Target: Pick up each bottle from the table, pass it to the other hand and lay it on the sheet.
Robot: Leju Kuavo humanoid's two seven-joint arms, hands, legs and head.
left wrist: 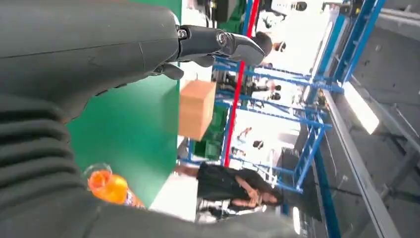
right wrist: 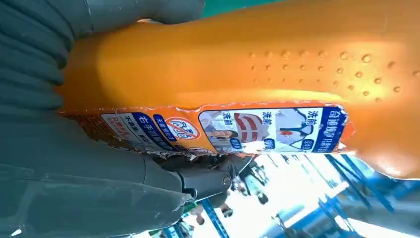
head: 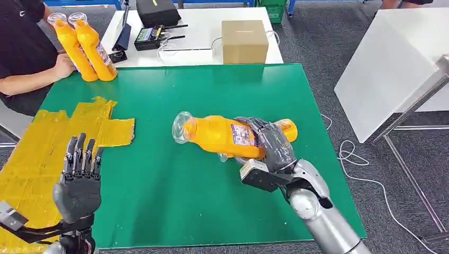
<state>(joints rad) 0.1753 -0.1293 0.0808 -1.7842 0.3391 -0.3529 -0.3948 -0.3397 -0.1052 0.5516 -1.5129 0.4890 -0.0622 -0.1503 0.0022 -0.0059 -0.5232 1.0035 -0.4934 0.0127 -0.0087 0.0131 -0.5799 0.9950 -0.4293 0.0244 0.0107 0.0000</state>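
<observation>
While the right hand (head: 267, 142) grips the orange bottle (head: 222, 135) round its labelled middle, the bottle sits sideways above the green surface (head: 212, 95), clear cap end toward the yellow sheet (head: 47, 137); the orange end showing past the hand on the far side from the sheet is another bottle, lying on the green. Lifted well clear of the green. Right wrist view: fingers (right wrist: 208, 178) wrapped under the label, thumb over the top, grip looks firm.

Left hand (head: 79, 177) holds nothing, fingers straight and apart, pointing up, hanging over the sheet's near edge, well apart from the bottle.

Step, as I judge it: handover, right to left. To do it well:
- bring the bottle toward the sheet, keep it level, cap end leading
- left hand should turn palm toward the bottle and take the free cap-side stretch between cap and right hand, not the label zone already covered
- right lets go only once left has closed fully; smooth plastic, may slip
- then lay it flat on the sheet, where it could roll.

Two more orange bottles (head: 84, 47) stand beyond the sheet's far end, next to a person's hand (head: 63, 66). Cardboard box (head: 243, 41) on the white table past the green surface.
</observation>
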